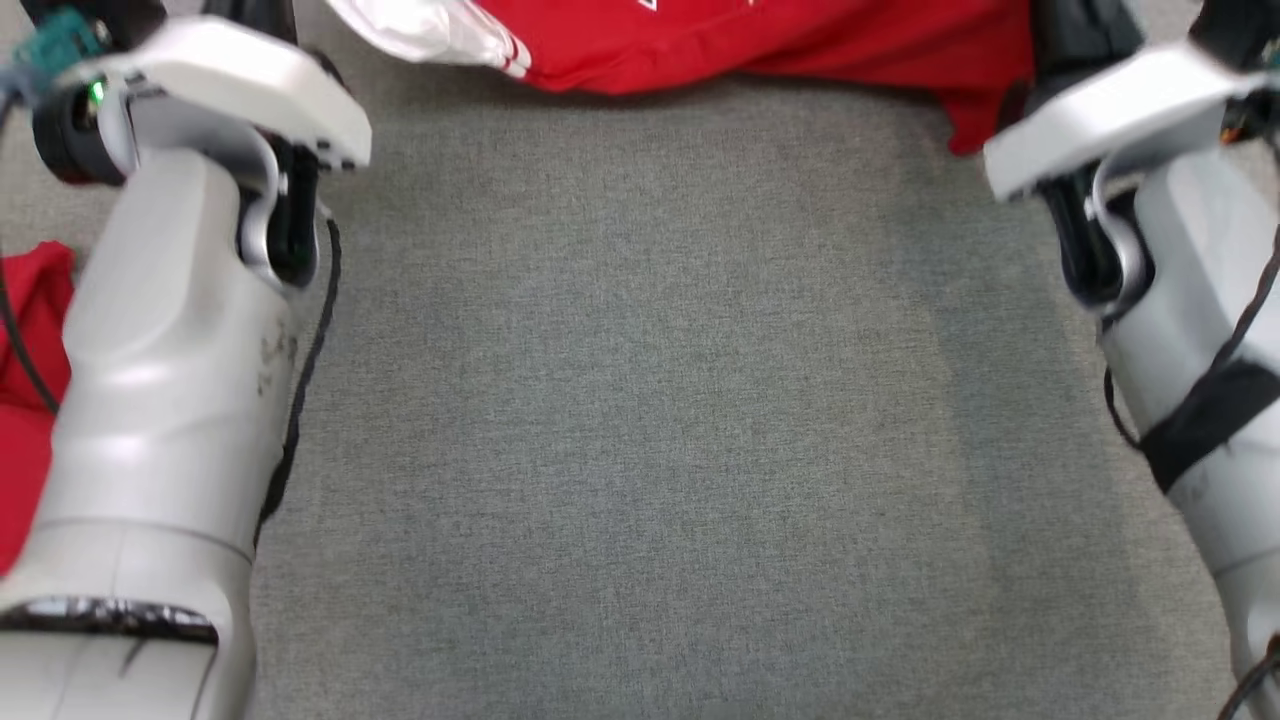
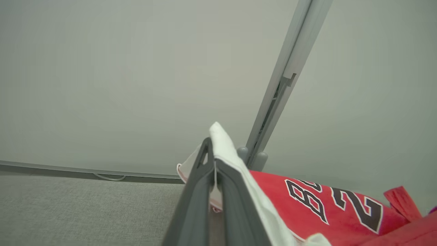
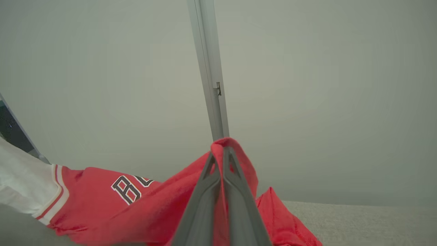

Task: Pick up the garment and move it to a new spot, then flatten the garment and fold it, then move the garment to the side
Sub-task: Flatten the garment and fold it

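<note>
One grey fabric-topped table (image 1: 640, 400). One red jersey garment (image 1: 780, 40), white-sleeved with black-and-white lettering, at the table's far edge, strung between both claws. Judged light, soft and limp: it will sag and crease, so hold it at edges or corners, spread wide. One red cloth (image 1: 30, 400) at the table's left edge; whether it is a separate piece cannot be told. Two claws: left claw (image 2: 214, 164) closed on the white sleeve, right claw (image 3: 223, 155) closed on a red fold.

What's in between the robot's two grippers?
The red jersey stretches between the left gripper and right gripper, each pinching it, seen in both wrist views.
</note>
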